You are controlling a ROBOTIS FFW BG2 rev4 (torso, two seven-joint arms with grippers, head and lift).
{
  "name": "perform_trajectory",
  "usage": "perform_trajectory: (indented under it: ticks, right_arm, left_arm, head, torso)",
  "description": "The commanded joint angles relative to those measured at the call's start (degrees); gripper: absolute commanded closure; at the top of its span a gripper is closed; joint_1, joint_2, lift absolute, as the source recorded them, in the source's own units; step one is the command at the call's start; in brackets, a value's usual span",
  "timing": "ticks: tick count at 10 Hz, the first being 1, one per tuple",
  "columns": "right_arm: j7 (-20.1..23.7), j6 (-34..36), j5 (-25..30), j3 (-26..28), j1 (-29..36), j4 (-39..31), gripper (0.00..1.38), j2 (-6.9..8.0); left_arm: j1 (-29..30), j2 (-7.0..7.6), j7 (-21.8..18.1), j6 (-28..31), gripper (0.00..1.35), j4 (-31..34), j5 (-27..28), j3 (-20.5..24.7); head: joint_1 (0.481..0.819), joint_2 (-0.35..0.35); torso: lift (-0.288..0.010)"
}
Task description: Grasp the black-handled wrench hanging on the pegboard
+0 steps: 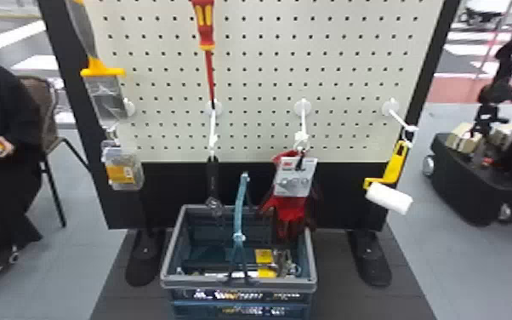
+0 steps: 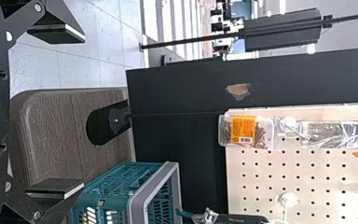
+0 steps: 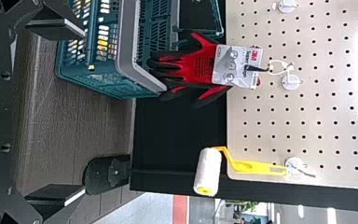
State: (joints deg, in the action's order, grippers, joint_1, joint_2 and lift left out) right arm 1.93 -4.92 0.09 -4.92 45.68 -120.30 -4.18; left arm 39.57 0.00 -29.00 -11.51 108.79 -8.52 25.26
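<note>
Black-handled wrench (image 1: pixel 212 181) hanging on pegboard (image 1: pixel 268 64), well beyond left tool (image 2: pixel 81 109), right tool (image 3: pixel 81 111), both spread apart

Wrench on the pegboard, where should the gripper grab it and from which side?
Take the wrench by its black handle, mid-length, coming straight from the front and closing across its width. It hangs upright, head end down by the basket rim, so the handle is the clear, straight part.

The pegboard (image 1: pixel 268 64) is viewed head-on from above, forward and downward, at moderate range. Its left lower corner is faced by the left wrist view, its right lower corner by the right; the basket (image 1: pixel 200 282) is shared by all three.
</note>
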Motion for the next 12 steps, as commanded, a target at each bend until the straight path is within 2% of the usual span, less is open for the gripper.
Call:
perform_trajectory:
  ticks: [1, 6, 8, 10, 12]
  right_arm:
    - [0.0, 0.0, -0.1, 0.0, 0.0, 0.1, 0.13, 0.05]
    - [0.0, 0.0, -0.2, 0.0, 0.0, 0.3, 0.13, 0.05]
    - [0.0, 0.0, -0.3, 0.0, 0.0, 0.3, 0.13, 0.05]
    - [0.0, 0.1, -0.3, 0.0, 0.1, 0.3, 0.13, -0.04]
    - [0.0, 0.1, -0.3, 0.0, 0.2, 0.3, 0.13, -0.04]
  left_arm:
    - [0.1, -0.15, 0.0, 0.0, 0.2, 0.0, 0.0, 0.1]
    - [-0.3, -0.15, 0.1, 0.8, 0.2, 0.0, -0.2, -0.6]
    - [-1.5, -0.15, 0.0, 2.0, 0.2, 0.0, -1.4, -3.1]
    - [-3.7, -0.15, 0.0, 3.8, 0.2, 0.1, -2.5, -4.6]
    - [-8.5, 0.18, -1.5, 6.9, 0.2, 0.0, -1.5, -5.8]
  head:
    - [0.549, 0.0]
    - [0.549, 0.0]
    - [0.549, 0.0]
    - [0.549, 0.0]
    - [0.549, 0.0]
  torso:
    - [-0.1]
    - [-0.1]
    - [-0.1]
    - [-0.1]
    - [-0.1]
